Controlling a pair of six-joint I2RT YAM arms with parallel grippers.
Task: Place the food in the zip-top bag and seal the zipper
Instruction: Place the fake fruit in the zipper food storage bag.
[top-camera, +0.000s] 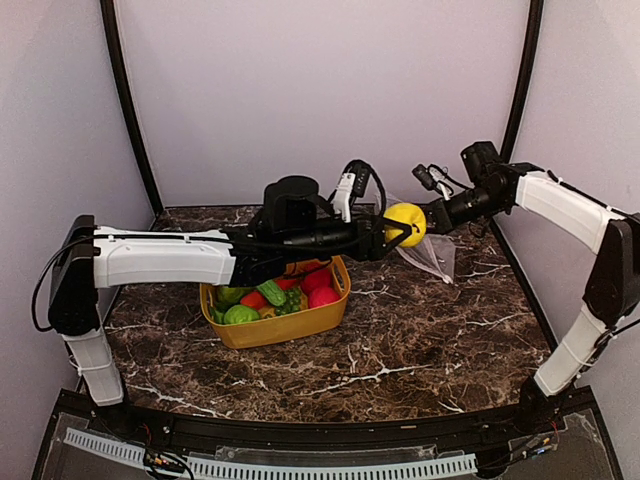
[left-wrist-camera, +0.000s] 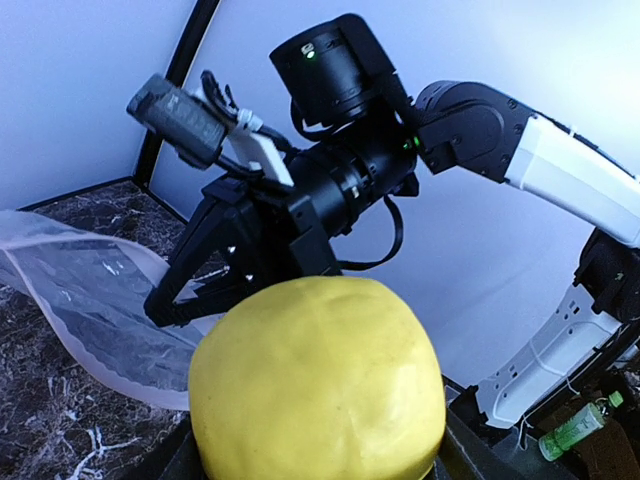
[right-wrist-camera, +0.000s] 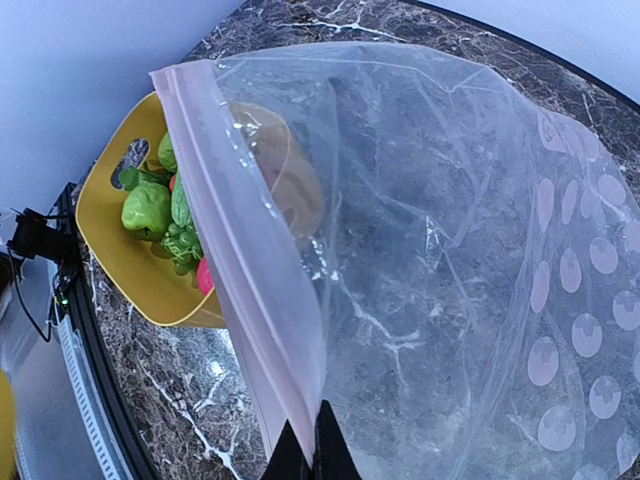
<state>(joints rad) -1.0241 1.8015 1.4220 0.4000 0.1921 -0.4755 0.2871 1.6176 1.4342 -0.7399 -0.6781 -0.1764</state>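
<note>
I read the left gripper (top-camera: 398, 230) clamped on the yellow apple (left-wrist-camera: 318, 385) near the zip-top bag (right-wrist-camera: 450, 230). The right gripper (right-wrist-camera: 310, 445) is pinched on its zipper (right-wrist-camera: 235, 250).

yellow tub (top-camera: 283, 329) on marble table (top-camera: 425, 335)

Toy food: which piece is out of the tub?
The yellow apple: it alone is gripped in the left end effector, up beside the bag; the rest lie in the tub.
</note>
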